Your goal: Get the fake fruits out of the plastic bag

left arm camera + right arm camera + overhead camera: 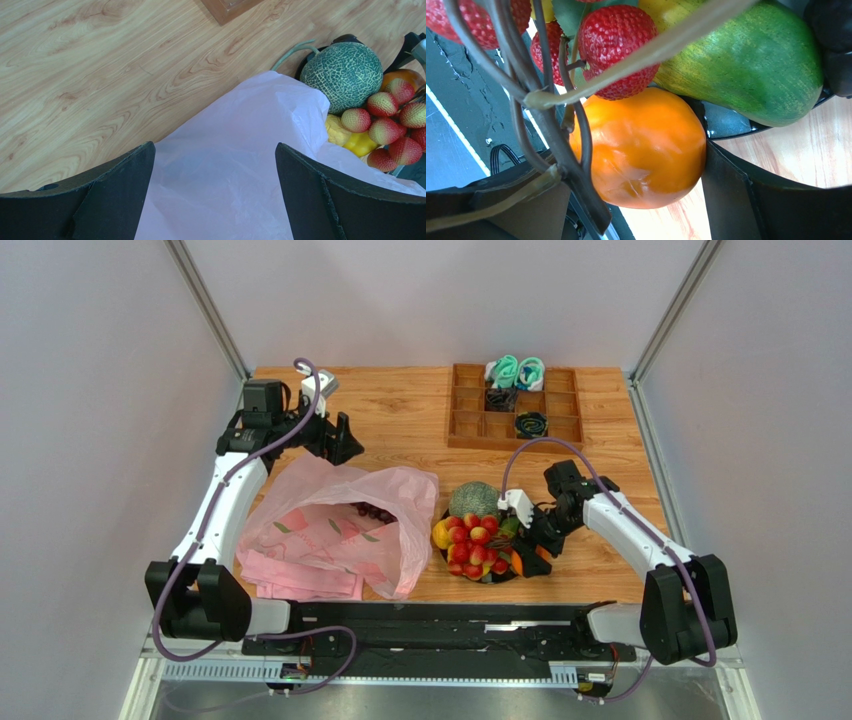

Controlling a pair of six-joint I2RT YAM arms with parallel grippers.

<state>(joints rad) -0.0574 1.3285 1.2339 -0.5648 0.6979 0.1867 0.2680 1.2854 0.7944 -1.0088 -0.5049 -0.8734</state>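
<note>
Plastic bag is spread on the left half of the table. Dark grapes are seen in its mouth from the top view alone. Above it the left gripper is held empty, its fingers wide apart. To the right, a black plate is heaped with melon, lychees and yellow pieces. The right wrist view shows the orange clasped between the fingers of the right gripper at the plate's rim. Teal and black items are kept in the far wooden tray.
</note>
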